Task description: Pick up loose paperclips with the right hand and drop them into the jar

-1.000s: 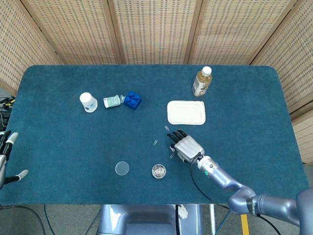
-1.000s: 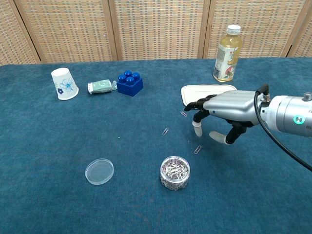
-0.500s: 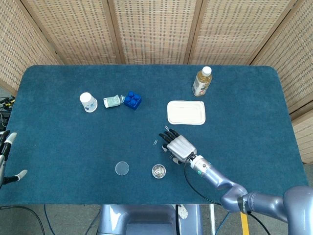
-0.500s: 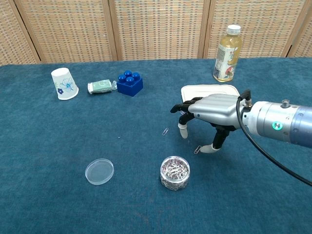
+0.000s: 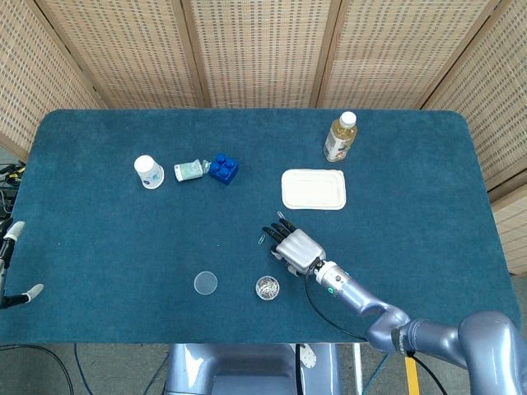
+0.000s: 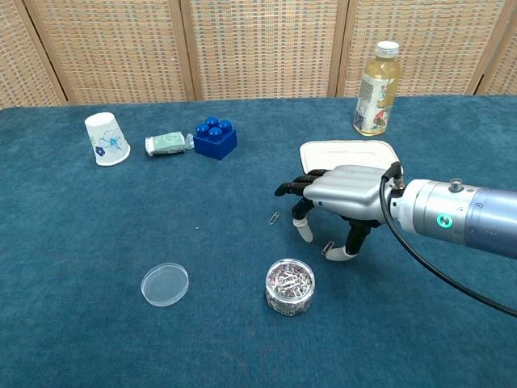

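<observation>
Wicker screens behind | blue cloth table (image 5: 99,247) | right hand (image 6: 339,194) spread, empty | left hand (image 5: 10,263) unclear

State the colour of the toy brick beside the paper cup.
Dark blue brick; clearest in the chest view.

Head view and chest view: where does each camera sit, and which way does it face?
Head view: high above the near edge, looking steeply down on the whole table; shows the right robot hand with its arm, and the left robot hand at the frame's left edge.
Chest view: low at the near edge, looking across toward the wicker screens; only the right robot hand shows.
Shared: jar, lid, bottle.
</observation>
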Available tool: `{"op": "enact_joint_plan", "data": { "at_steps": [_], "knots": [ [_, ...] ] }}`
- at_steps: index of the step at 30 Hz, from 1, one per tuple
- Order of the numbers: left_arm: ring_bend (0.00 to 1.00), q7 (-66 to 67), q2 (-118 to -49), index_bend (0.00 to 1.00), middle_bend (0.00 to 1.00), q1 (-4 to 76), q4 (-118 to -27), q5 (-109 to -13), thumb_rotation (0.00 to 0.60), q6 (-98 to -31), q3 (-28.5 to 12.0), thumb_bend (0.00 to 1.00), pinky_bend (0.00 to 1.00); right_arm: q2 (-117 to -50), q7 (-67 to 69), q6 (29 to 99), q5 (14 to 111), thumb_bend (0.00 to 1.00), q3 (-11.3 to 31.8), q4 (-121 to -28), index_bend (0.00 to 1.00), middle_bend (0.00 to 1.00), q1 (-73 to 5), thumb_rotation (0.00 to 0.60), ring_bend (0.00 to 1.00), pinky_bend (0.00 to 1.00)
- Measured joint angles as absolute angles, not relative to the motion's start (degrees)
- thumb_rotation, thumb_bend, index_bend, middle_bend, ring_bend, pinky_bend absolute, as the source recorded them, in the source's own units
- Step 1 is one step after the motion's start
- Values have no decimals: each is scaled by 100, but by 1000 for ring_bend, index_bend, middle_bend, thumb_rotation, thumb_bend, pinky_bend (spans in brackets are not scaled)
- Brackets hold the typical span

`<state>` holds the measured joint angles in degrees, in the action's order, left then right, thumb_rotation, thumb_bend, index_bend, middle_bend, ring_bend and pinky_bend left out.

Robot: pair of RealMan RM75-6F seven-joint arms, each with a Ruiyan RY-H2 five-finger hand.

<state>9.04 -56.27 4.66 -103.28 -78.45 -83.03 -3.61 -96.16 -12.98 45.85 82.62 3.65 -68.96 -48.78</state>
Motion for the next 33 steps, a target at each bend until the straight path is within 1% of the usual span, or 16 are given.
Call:
{"op": "enact_joint_plan", "data": {
  "at_steps": [20, 29, 33],
  "knots": [
    [0, 950, -5648, 0, 0, 494, -10321, -7817, 600, -8264, -354, 0, 0, -9696, -1272, 4476, 8279, 260, 269, -6626, 481, 21, -4915, 600, 0, 0],
    [0, 956, -5653, 0, 0, 502, -10311, -7787, 600, -8250, -357, 0, 0, -9867, -1112, 4590, 8398, 263, 239, -6391, 550, 21, -4905, 600, 0, 0],
    [0, 959, -5654, 0, 0, 509, -10308, -7776, 600, -8238, -360, 0, 0, -9932, -1032, 4595, 8433, 308, 216, -6265, 568, 21, -4903, 600, 0, 0]
  ]
}}
